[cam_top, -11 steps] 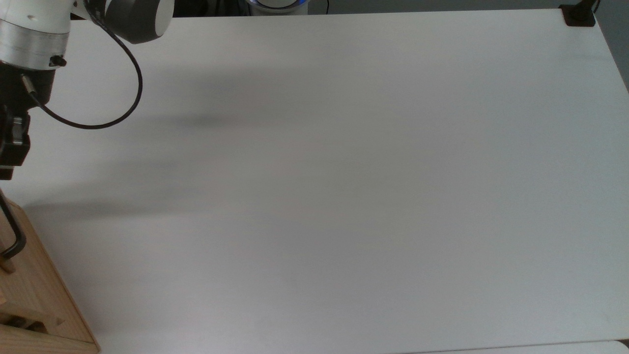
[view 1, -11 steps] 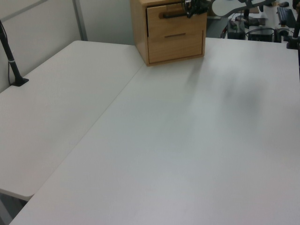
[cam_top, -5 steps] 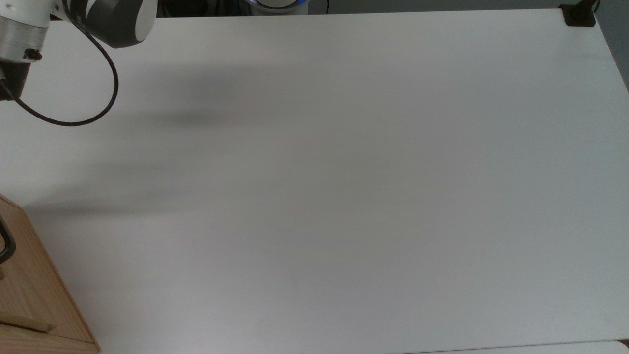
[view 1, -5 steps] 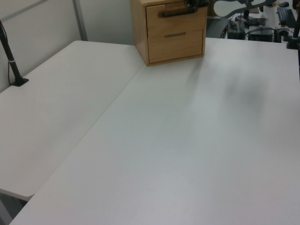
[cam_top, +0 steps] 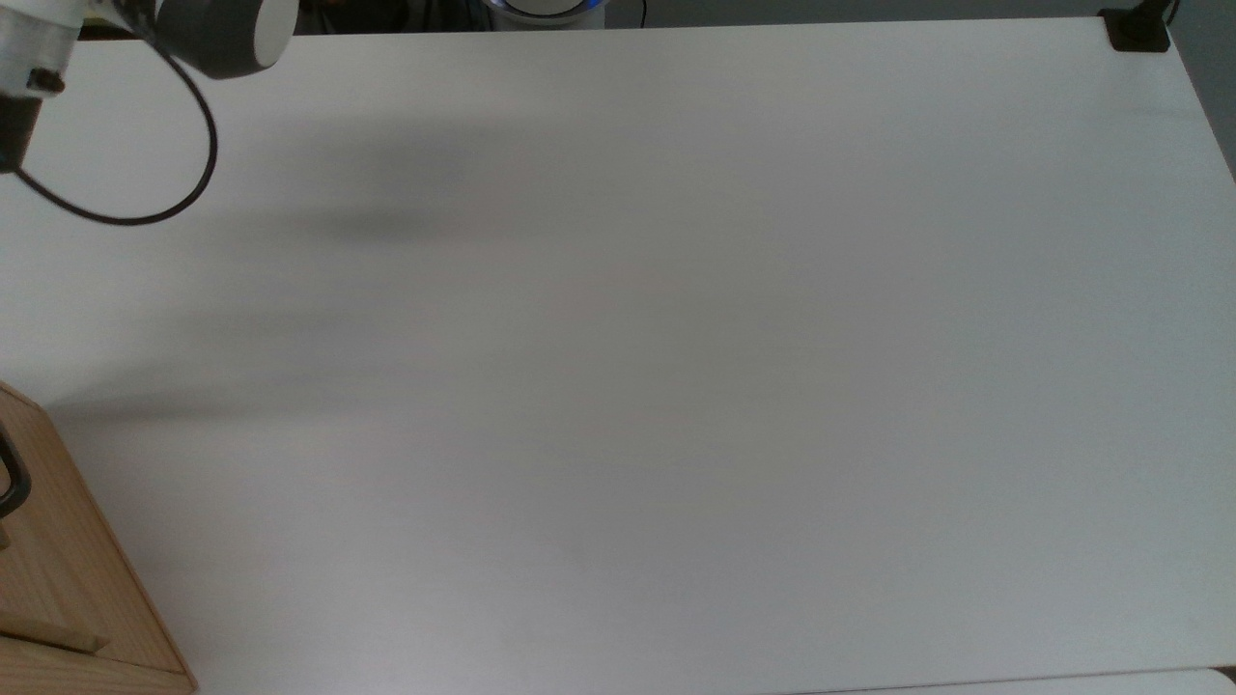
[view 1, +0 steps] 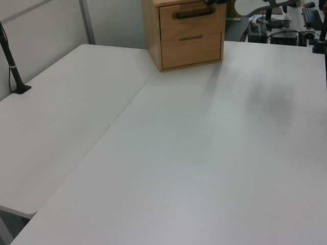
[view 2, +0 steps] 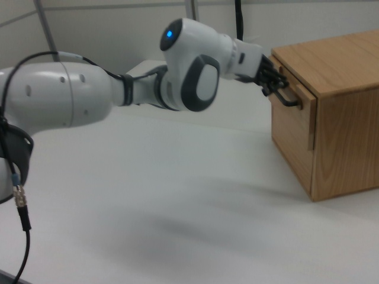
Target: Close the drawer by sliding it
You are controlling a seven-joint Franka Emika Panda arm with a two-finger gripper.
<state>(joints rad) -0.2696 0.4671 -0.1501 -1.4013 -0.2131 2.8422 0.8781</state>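
One table (cam_top: 676, 338), white, broad. One arm (view 2: 118, 89), white and grey, reaching across the right view from left toward the cabinet (view 2: 349, 118). One cabinet, light wood, standing at the table's far end in the left view, at the lower left corner in the top view. Two drawer fronts in the left view: the upper drawer (view 1: 192, 18) with a dark bar handle (view 1: 193, 14), and a lower drawer (view 1: 191, 46) with a thin pull.

Upper drawer front sits flush or nearly flush with the cabinet face. Handle's long axis runs level across the front; front faces the open table.

Right view gives the gripper (view 2: 273, 83) at the handle, touching or just beside it; finger spread cannot be told. Top view catches a cable (cam_top: 145, 193) looping off the wrist.
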